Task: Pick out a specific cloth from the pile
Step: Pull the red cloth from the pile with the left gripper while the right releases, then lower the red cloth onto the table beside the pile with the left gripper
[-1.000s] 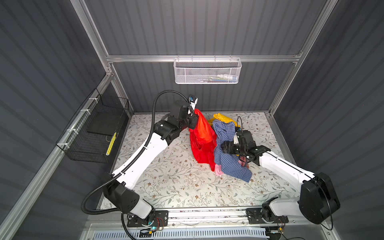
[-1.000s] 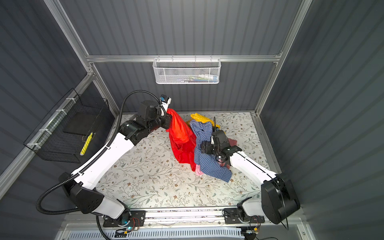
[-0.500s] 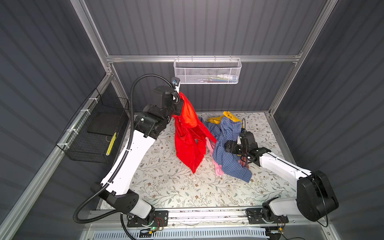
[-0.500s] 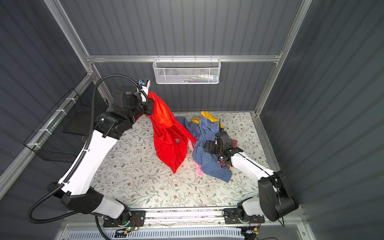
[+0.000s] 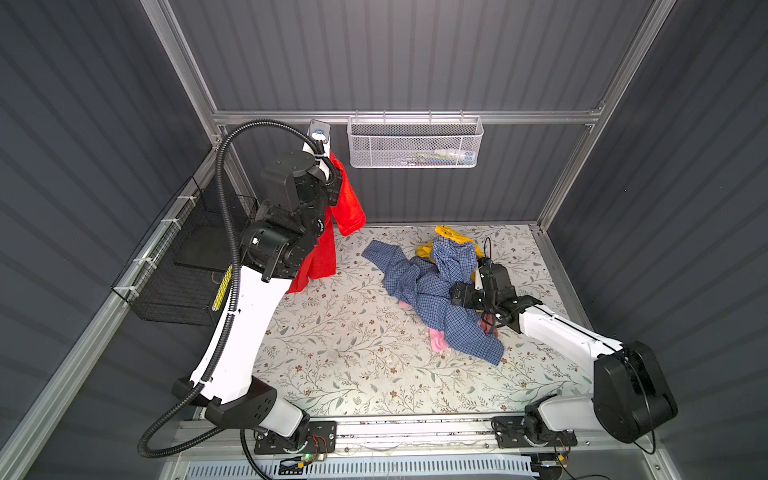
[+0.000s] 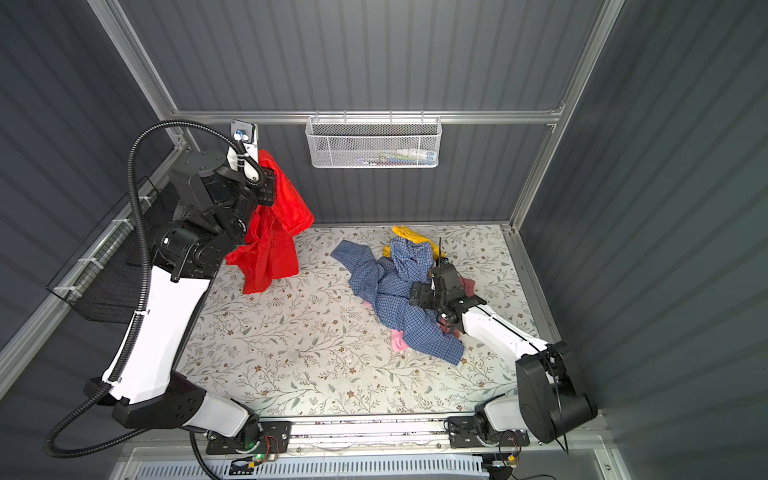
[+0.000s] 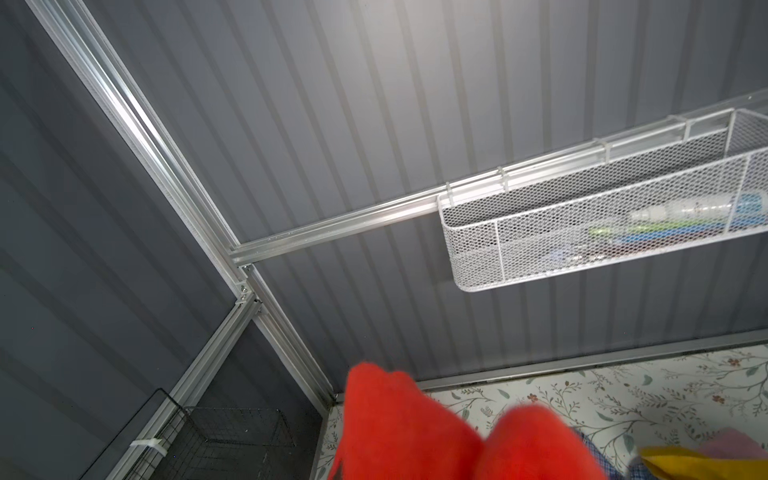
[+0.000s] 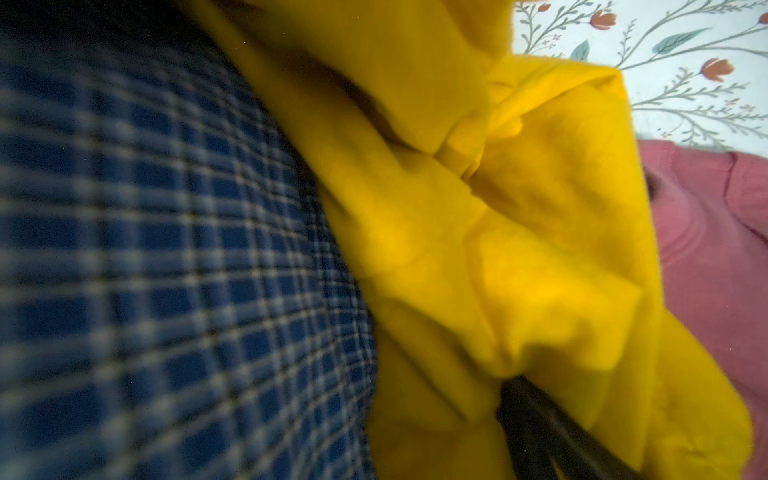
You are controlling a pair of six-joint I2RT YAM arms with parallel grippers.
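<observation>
Red-orange, thin, shiny fabric for the cloth [image 5: 350,210]: hangs limp in long folds from the left gripper [image 5: 333,188], clamped shut on a bunched upper edge, high over the left side of the floral mat [image 5: 332,353] and well apart from the pile [image 5: 432,291]. Looks light, soft and slippery, so probably slides out of a shallow pinch; better taken deep on a gathered fold or hem than on a single layer. Cannot tell the jaw spread of the right gripper [image 5: 467,293], low on the blue checked shirt [image 5: 415,278] near the yellow garment [image 5: 453,237].

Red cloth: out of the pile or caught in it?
Out. The red cloth hangs from the left gripper, with bare mat between it and the pile.
</observation>
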